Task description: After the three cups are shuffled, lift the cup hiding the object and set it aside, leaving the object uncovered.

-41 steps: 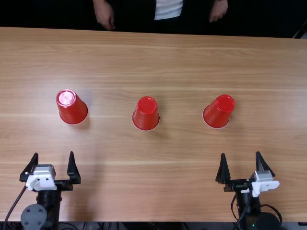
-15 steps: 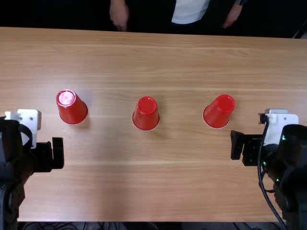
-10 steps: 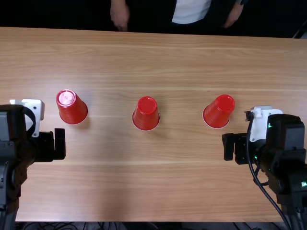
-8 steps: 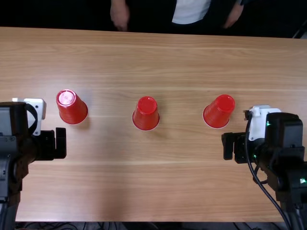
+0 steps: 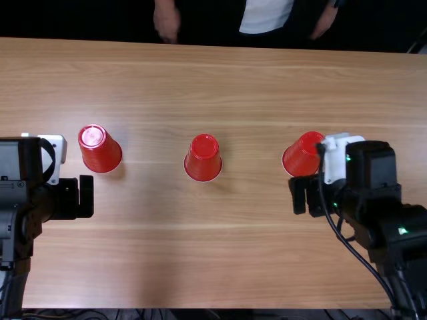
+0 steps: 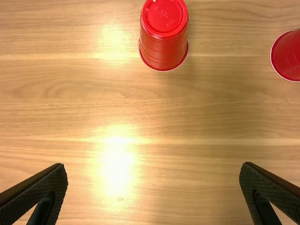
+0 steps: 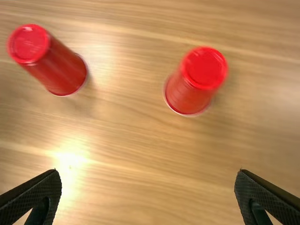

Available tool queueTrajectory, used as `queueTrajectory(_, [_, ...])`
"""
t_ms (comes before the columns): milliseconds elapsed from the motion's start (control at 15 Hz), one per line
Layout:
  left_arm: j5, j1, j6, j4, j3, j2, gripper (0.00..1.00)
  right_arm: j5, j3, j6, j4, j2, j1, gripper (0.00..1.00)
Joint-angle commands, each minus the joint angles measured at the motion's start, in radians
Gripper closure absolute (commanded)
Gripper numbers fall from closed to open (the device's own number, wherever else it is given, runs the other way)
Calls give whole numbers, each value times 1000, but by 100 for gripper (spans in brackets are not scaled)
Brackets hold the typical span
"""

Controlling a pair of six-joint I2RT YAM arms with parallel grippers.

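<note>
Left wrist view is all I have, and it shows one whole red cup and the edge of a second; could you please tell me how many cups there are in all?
Observer: Three, all upside down in a row on the table: the left cup, the middle cup and the right cup, which lies outside your view.
Operator: Thank you. Where is the other arm's gripper?
Observer: The right gripper is open, on the near side of the right cup, with its fingers apart from that cup.
</note>
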Motion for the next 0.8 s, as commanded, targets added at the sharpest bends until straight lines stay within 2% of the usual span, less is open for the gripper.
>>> queueTrajectory(0, [-6,2,-2,0,35,5,0,-9,54,-4,0,48,66,0])
queueTrajectory(200, [-4,2,-2,0,32,5,0,-9,114,0,24,166,169,0])
queueTrajectory(467, [1,-1,-2,7,28,3,0,-9,128,2,173,303,212,0])
queueTrajectory(600, [10,-3,-2,13,26,3,0,-11,143,4,200,364,216,0])
queueTrajectory(733, [10,-3,-2,14,15,3,0,-16,180,6,200,422,258,0])
